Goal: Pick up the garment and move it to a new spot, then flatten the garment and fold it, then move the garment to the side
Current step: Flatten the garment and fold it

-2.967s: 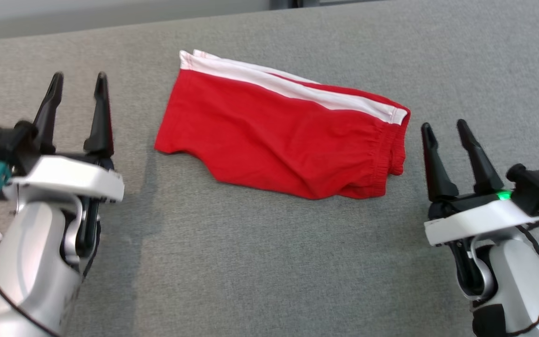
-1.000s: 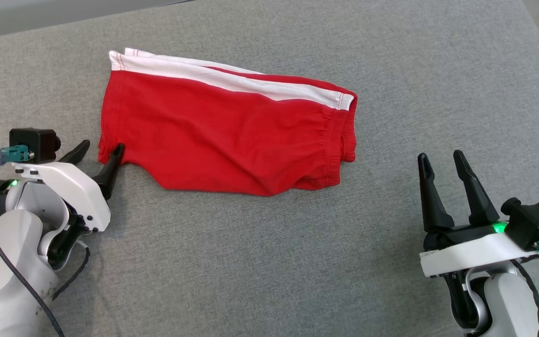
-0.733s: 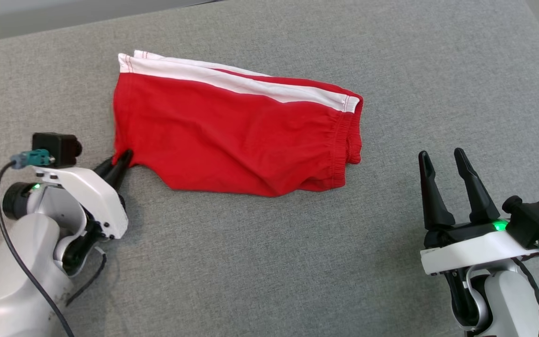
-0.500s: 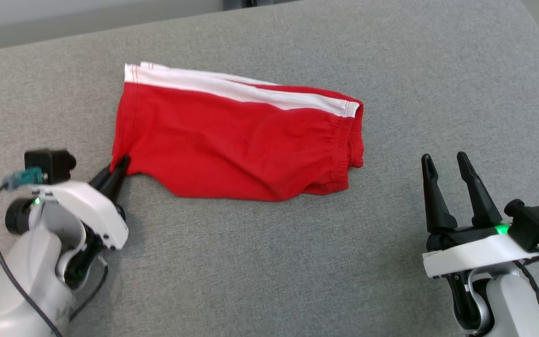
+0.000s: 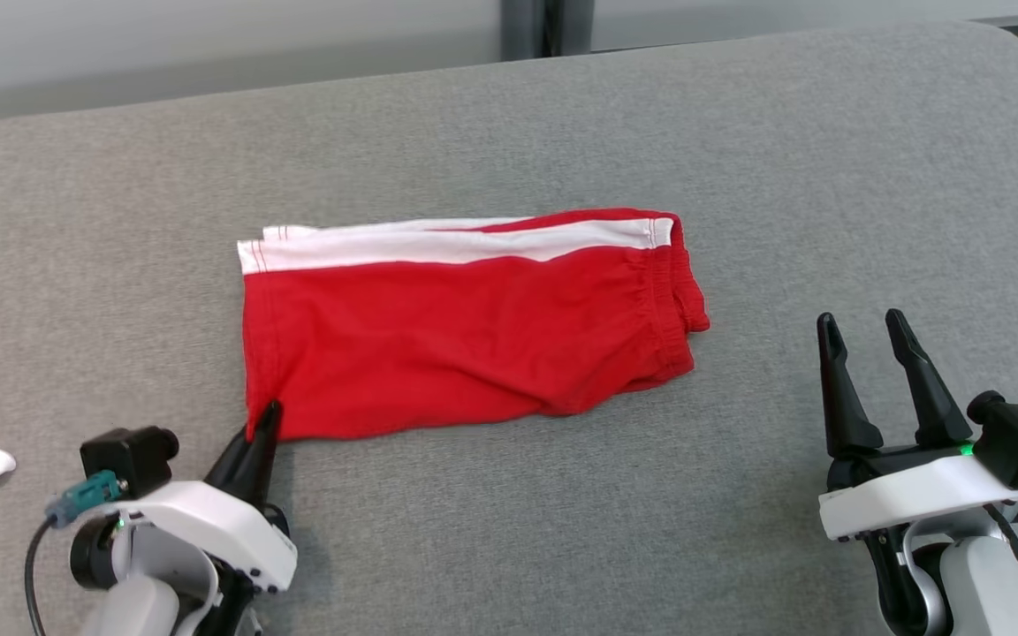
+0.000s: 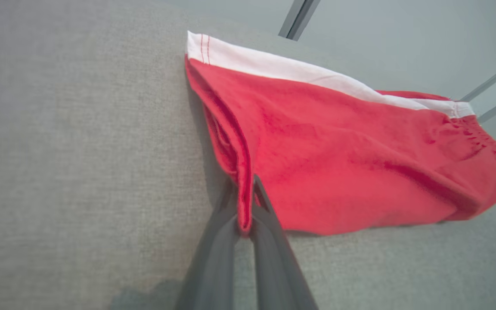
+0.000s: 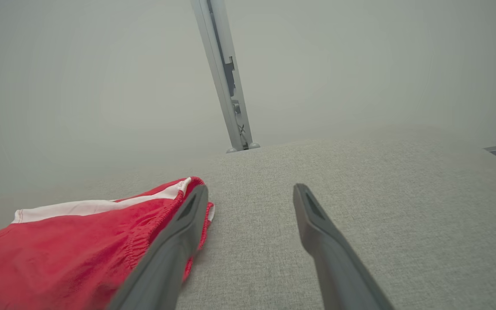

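1. The surface [image 5: 562,530] is grey and roomy; pick a bare patch to carry toward.
2. The garment [image 5: 465,336], red shorts, lies mid-surface; lift it slowly so the layers hang together.
3. The right gripper [image 5: 860,318] is open, apart from the waistband [image 5: 672,291]; it could support that end.
4. The left gripper [image 5: 266,415] is clamped on the near-left hem corner [image 5: 254,415]; hold that pinch firm.

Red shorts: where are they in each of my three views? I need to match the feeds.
Head view: red shorts at centre, near-left corner in the left gripper.
Left wrist view: centre to right, corner pinched between the fingers.
Right wrist view: lower left, waistband end partly behind a finger of the right gripper.
Shared landmark: the white stripe along the shorts' far edge.
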Tool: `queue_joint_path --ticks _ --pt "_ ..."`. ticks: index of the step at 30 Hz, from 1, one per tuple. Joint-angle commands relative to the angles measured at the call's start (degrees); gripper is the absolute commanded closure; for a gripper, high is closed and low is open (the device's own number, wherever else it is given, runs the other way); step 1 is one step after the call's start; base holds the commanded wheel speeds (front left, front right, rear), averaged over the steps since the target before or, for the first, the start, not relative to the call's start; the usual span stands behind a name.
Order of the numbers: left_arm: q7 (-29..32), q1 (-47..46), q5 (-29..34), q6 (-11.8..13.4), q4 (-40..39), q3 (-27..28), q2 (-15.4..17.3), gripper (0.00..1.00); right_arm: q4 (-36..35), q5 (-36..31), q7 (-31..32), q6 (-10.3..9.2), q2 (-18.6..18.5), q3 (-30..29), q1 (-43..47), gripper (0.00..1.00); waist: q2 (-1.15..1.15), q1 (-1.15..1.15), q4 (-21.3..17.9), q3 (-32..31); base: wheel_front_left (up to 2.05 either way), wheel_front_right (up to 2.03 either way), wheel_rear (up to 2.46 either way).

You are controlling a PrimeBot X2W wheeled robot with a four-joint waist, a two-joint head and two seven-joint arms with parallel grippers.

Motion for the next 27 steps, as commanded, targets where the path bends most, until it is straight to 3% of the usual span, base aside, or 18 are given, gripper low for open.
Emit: queue_joint_path --ticks 1,4,5,6,7,16,27 --pt "0.63 1.84 0.00 1.51 -2.33 0.16 0.09 1.00 -0.52 -0.75 0.78 0.00 -0.32 -0.21 0.41 0.00 0.00 0.00 0.83 -0.52 0.00 0.00 0.00" --pt "1.20 3.33 -0.17 2.83 -4.60 0.01 -0.09 1.00 -1.16 -1.02 1.50 0.00 -0.31 -0.67 0.83 0.00 0.00 0.00 1.48 -0.79 0.00 0.00 0.00" --pt "1.26 3.66 -0.08 3.33 -4.99 0.06 -0.08 0.72 -1.32 -1.03 1.81 0.00 -0.32 -0.78 0.82 0.00 0.00 0.00 1.63 -0.92 0.00 0.00 0.00" --pt "1.26 3.66 -0.08 3.33 -4.99 0.06 -0.08 0.72 -1.32 -1.03 1.81 0.00 -0.32 -0.78 0.82 0.00 0.00 0.00 1.63 -0.92 0.00 0.00 0.00" --pt "0.66 3.72 0.65 3.45 -5.51 -0.15 0.12 0.00 -1.44 -0.90 1.98 0.00 -0.31 -0.72 0.71 0.00 0.00 0.00 1.68 -1.07 0.00 0.00 0.00" --pt "-10.30 2.98 6.52 7.46 -11.42 3.91 0.88 0.00 -3.64 -4.55 3.27 0.00 -0.33 -1.85 -0.51 0.00 0.00 0.00 2.10 -3.17 0.00 0.00 0.00" --pt "-12.16 5.23 17.28 11.27 -18.12 7.07 3.88 0.00 -5.80 -8.18 6.78 0.00 -0.38 -3.41 1.32 0.00 0.00 0.00 3.84 -5.92 0.00 0.00 0.00"
